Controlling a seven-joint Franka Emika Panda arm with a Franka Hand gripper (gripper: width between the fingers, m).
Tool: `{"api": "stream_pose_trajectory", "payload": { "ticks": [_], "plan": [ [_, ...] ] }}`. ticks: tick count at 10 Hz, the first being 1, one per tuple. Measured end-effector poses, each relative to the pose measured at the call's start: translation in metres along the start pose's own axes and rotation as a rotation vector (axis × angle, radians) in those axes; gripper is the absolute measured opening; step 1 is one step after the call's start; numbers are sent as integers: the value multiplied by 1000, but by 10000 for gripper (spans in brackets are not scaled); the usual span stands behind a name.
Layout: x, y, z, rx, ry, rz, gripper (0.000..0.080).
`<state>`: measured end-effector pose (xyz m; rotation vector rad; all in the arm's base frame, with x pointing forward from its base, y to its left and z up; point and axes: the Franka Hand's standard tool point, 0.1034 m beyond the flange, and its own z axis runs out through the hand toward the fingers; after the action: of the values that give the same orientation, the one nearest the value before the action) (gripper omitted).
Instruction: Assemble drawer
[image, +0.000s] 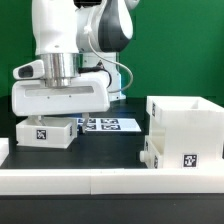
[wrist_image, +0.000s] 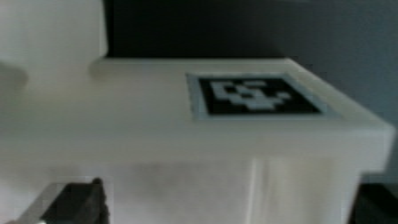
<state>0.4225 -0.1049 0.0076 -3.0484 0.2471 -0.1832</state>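
Note:
A small white tray (image: 45, 132) with a black-and-white tag lies on the black table at the exterior view's left. My gripper (image: 57, 116) hangs right over it. In the wrist view the tray (wrist_image: 214, 130) fills the frame, tag on its upright front wall. My gripper (wrist_image: 228, 205) is open, with one dark fingertip (wrist_image: 75, 200) inside the tray and the other outside its right wall. I cannot tell whether the fingers touch it. The tall hollow housing (image: 188, 122) stands at the exterior view's right. A second tray (image: 170, 155) with a tag sits low at its left side.
The marker board (image: 108, 125) lies flat behind the tray, mid-table. A long low white rail (image: 100, 180) runs along the table's front edge. A green wall stands behind.

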Motion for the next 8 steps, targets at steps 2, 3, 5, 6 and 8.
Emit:
{"api": "stream_pose_trajectory", "payload": {
  "ticks": [2, 3, 5, 6, 8],
  "plan": [
    [-2, -3, 3, 2, -6, -8, 649],
    [-2, -5, 3, 3, -7, -13, 649],
    [-3, -10, 4, 5, -9, -25, 495],
    [-3, -11, 4, 5, -10, -27, 328],
    [-3, -11, 4, 6, -11, -27, 153]
  ]
}}
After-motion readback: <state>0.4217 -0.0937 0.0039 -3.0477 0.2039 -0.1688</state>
